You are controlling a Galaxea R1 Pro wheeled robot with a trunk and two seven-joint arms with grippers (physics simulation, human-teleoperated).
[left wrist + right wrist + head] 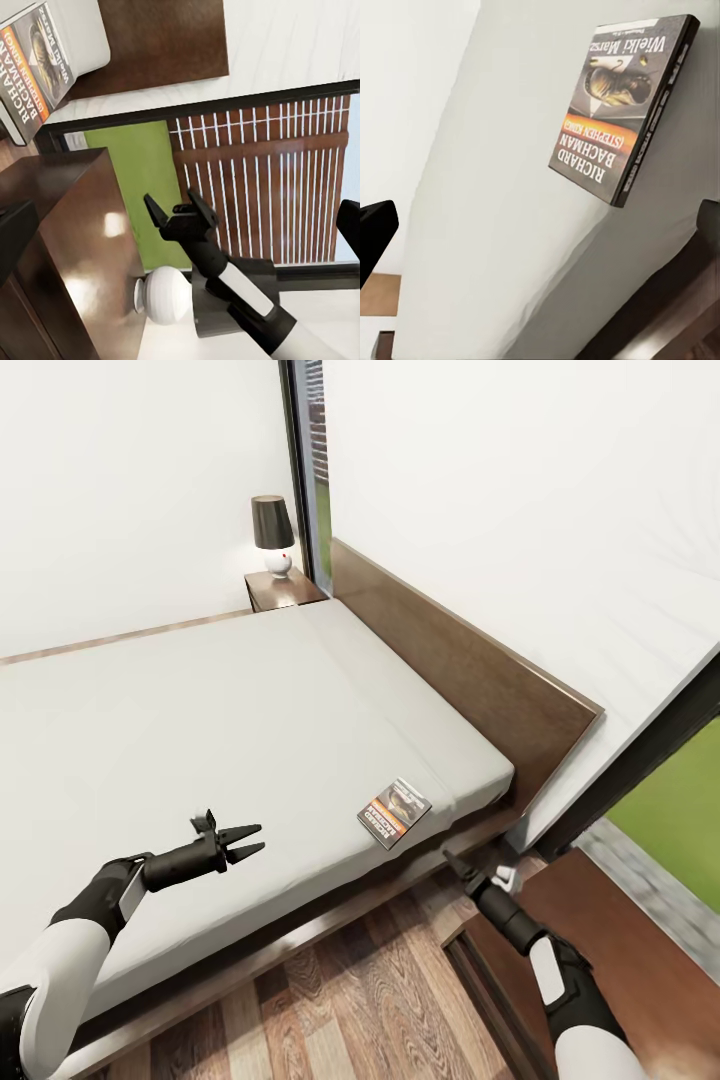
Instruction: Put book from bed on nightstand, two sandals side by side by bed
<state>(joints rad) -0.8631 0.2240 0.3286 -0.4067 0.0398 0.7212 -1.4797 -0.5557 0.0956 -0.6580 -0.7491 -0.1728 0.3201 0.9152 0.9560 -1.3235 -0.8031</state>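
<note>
The book (pixel 394 812) lies flat on the off-white mattress of the bed (pixel 230 710), near its front right corner; in the right wrist view the book (pixel 622 105) shows its orange band and white lettering. My left gripper (pixel 247 840) hovers open over the mattress, well to the left of the book. Open and empty, my right gripper (pixel 455 860) hangs beside the bed frame just right of the book, above the near nightstand (pixel 620 930). From the left wrist view I see the right gripper (pixel 174 201), the book (pixel 37 67) and that nightstand (pixel 82 247). The sandals are out of view.
A second nightstand (pixel 285 590) with a dark-shaded lamp (pixel 272 535) stands at the far side by the headboard (pixel 460 660). A white round lamp base (pixel 165 296) rests on the near nightstand. Wood-plank floor (pixel 350 1000) runs along the bed. Windows show grass (pixel 670 810) and fence.
</note>
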